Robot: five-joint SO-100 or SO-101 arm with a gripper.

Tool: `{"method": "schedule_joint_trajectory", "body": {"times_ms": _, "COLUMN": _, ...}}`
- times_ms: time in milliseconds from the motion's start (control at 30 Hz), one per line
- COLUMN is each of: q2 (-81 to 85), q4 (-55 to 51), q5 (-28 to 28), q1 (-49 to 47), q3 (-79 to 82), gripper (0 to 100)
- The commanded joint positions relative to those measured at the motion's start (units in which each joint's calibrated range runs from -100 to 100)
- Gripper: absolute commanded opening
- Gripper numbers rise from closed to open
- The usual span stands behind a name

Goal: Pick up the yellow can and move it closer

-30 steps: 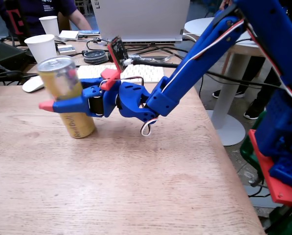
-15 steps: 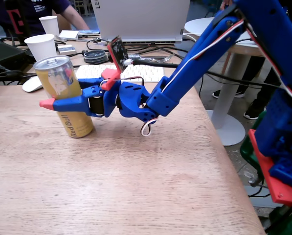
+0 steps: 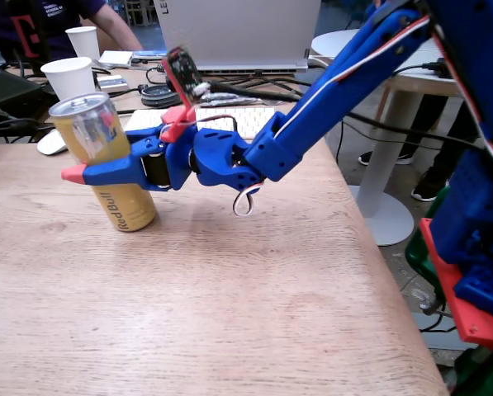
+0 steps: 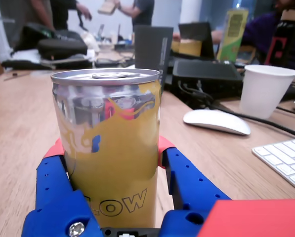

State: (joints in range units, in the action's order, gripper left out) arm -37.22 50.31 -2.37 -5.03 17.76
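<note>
pincer (image 4: 110,150) gripping yellow can (image 4: 110,148), tilted

Blue arm (image 3: 329,99), red-tipped pincer (image 3: 87,169), white cable (image 3: 248,200).

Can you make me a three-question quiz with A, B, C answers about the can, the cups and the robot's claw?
1. Where is the yellow can?
A. Between the end effector fingers
B. On the keyboard
C. On the floor

2. How many white paper cups stand behind it in the fixed view?
A. None
B. Two
C. Five

3. How does the can stand?
A. Lying flat
B. Upside down
C. Tilted, its base on the table

Answers: 1 A, blue fingers flank it in both views. 2 B, a near cup and a far cup. 3 C, its top leans left in the fixed view.
</note>
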Motion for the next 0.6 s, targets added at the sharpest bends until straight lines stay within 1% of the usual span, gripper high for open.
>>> {"method": "schedule_joint_trajectory", "body": {"times_ms": 0, "q2": 11.4, "q4": -5.0, "q5": 0.3, "q1": -1.1, "q3": -1.8, "gripper": 22}}
{"method": "schedule_joint_trajectory", "body": {"times_ms": 133, "q2": 18.4, "q4": -10.4, "q5": 0.3, "q1": -2.9, "q3": -1.8, "gripper": 22}}
{"method": "schedule_joint_trajectory", "body": {"times_ms": 400, "q2": 33.1, "q4": -28.4, "q5": 0.3, "q1": -3.1, "q3": -1.3, "gripper": 22}}
{"method": "schedule_joint_trajectory", "body": {"times_ms": 467, "q2": 39.4, "q4": -32.3, "q5": 0.3, "q1": -3.6, "q3": 4.0, "gripper": 22}}
{"method": "schedule_joint_trajectory", "body": {"times_ms": 567, "q2": 53.8, "q4": -34.1, "q5": 0.3, "q1": -7.2, "q3": 19.8, "gripper": 22}}
